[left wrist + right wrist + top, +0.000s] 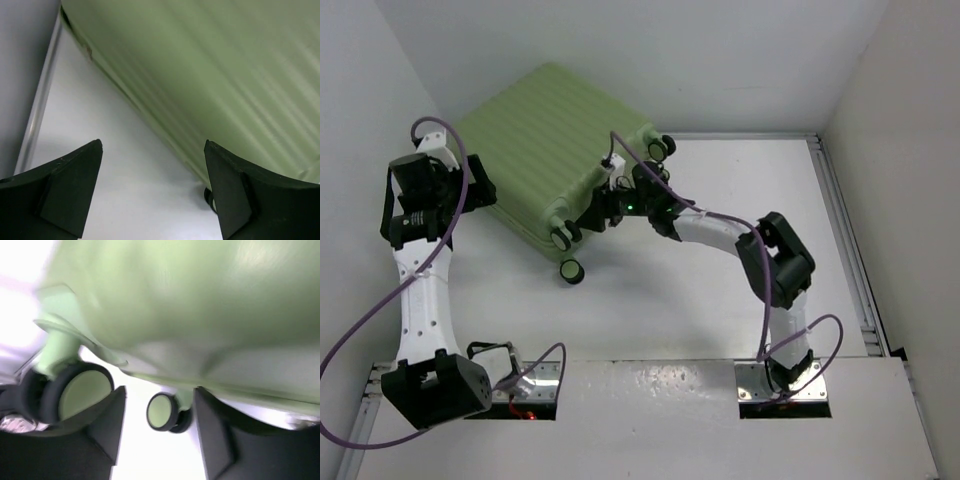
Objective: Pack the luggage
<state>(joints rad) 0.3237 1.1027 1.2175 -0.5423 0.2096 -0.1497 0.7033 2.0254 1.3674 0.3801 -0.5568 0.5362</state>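
Left arm [420,300] beside the luggage [550,130], jaws wide apart; right arm [720,232] bent toward its wheels [563,237], jaws parted.

The luggage [550,130] lies on the table [720,250], at the far left, by the wall [380,80]. The left gripper [478,190] is just beside its left side. The right gripper [588,216] is on its right, near the wheels [563,237].

I log: luggage [550,125] pale green, shell ribbed in parallel stripes. Wheels [571,271] black with pale green hubs. Table [720,300] plain white. Cable [432,119] purple.
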